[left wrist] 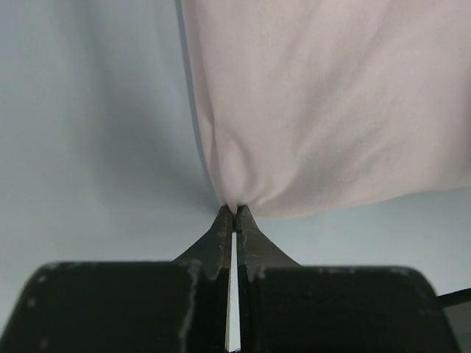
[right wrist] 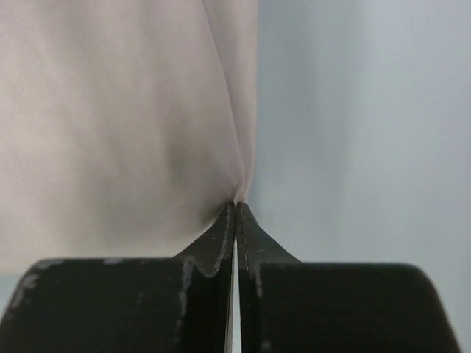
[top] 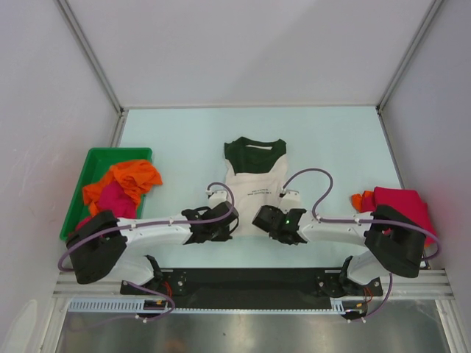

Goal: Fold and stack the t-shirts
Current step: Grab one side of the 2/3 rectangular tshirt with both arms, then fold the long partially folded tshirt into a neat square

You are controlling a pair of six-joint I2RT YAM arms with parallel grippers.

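Only the top view shows the whole cream t-shirt (top: 254, 180) at centre frame on the surface (top: 331, 140), with orange and pink t-shirts (top: 121, 184) in the green bin (top: 73, 198) at left and a crimson t-shirt (top: 403, 204) at right. The wrist views show the pinches close up. The left claw (left wrist: 234, 214) is clamped tight on the cream cloth's lower-left corner, and the right claw (right wrist: 235, 207) on its lower-right corner.

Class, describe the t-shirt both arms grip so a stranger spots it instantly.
On the blue table, look at the middle, where the left arm and right arm meet. The cream t-shirt lies there, dark green at its far end. The left pile and right pile are orange, pink or red.
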